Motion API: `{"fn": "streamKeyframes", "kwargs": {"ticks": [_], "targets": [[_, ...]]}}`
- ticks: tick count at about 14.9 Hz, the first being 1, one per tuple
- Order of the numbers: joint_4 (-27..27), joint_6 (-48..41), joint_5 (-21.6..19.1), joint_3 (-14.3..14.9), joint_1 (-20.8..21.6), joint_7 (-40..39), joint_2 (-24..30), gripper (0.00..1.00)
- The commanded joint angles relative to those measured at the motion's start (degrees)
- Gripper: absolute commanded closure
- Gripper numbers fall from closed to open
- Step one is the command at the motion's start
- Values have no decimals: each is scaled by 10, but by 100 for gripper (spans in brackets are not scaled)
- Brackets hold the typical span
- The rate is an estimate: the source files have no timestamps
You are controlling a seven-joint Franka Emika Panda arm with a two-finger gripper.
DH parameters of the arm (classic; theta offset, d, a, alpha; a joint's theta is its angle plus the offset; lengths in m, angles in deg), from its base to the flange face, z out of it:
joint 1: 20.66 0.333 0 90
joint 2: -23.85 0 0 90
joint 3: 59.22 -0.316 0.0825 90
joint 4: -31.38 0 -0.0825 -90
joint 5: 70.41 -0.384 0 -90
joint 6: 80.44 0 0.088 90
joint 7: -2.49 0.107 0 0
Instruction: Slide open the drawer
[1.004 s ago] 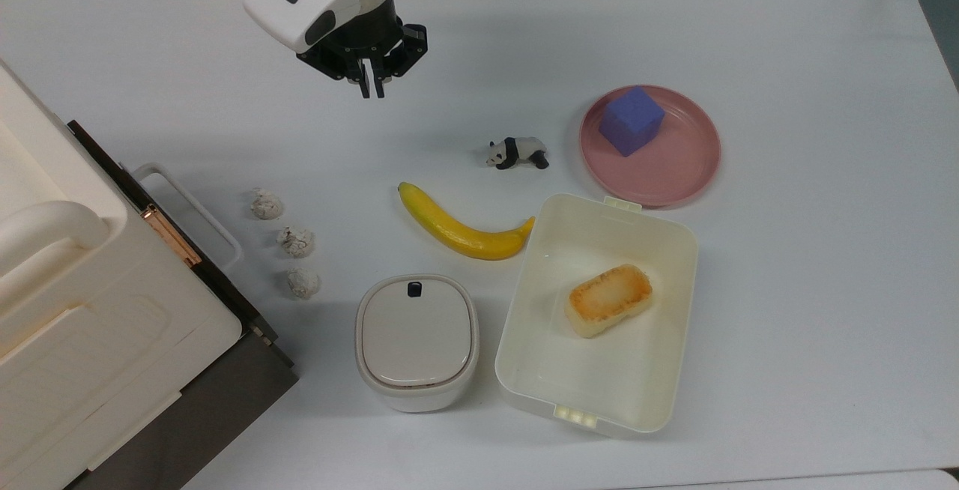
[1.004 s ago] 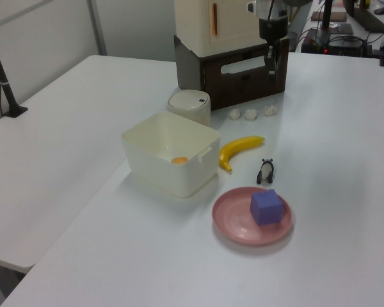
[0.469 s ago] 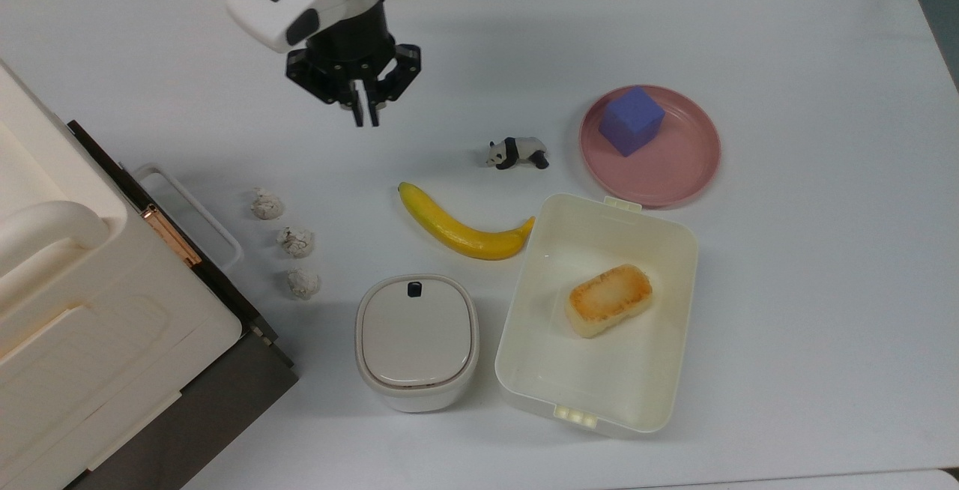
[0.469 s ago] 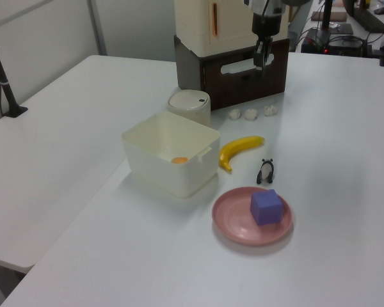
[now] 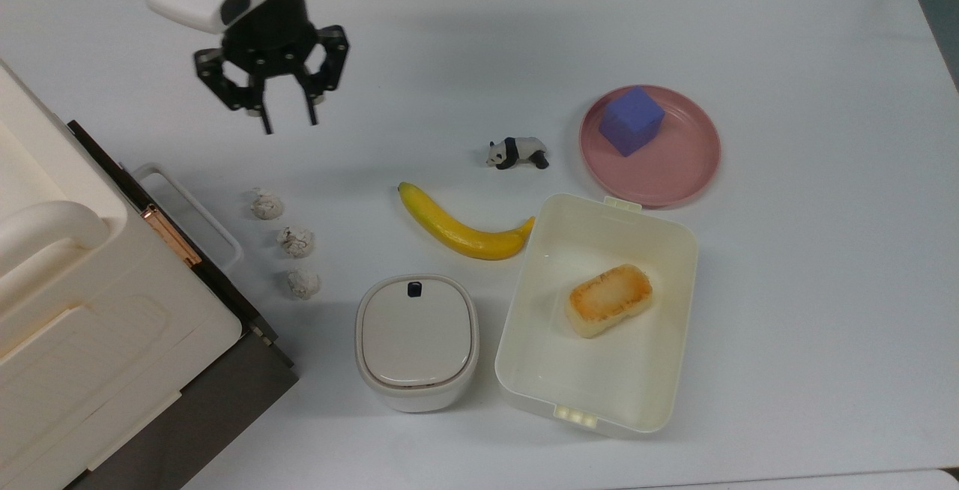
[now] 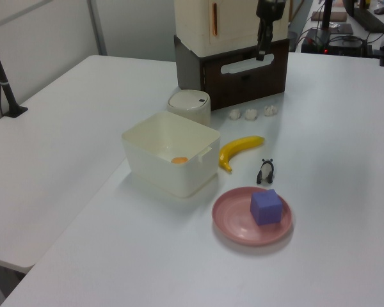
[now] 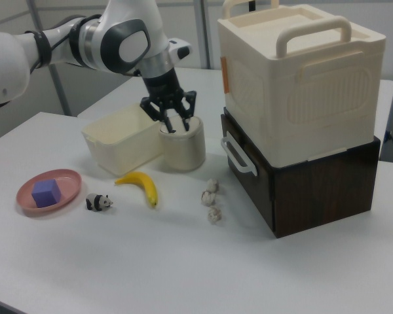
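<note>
drawer: the drawer [image 7: 250, 171] sits shut in the dark box, down-left of the claw in the top view
handle: white loop handle [image 5: 196, 209] — untouched, well apart from the claw
claw: the claw [image 5: 287, 123] hangs above the surface [image 5: 787, 288] — fingers spread, gripping nothing
paper balls: three paper balls [image 5: 285, 243] below the claw in the top view

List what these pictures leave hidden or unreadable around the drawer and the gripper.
- Inside of the drawer: hidden in every view, since its dark front is flush with the cabinet.
- Drawer front in the top view: mostly covered by the cream case stacked above; only the white handle sticks out.
- Gripper in the left view: too small against the dark front to judge its height above the table.
- Cream case in the top view: cut off by the top view's left edge.
</note>
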State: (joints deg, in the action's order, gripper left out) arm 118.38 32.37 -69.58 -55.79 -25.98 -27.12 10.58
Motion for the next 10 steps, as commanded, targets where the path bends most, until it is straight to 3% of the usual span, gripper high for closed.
{"fn": "streamKeyframes", "kwargs": {"ticks": [1, 6, 10], "targets": [[-6, 59, 61, 1, -15, -65, -19, 50], [-6, 155, 115, 2, -36, -69, -68, 51], [-3, 167, 127, 2, -38, -69, -82, 51]]}}
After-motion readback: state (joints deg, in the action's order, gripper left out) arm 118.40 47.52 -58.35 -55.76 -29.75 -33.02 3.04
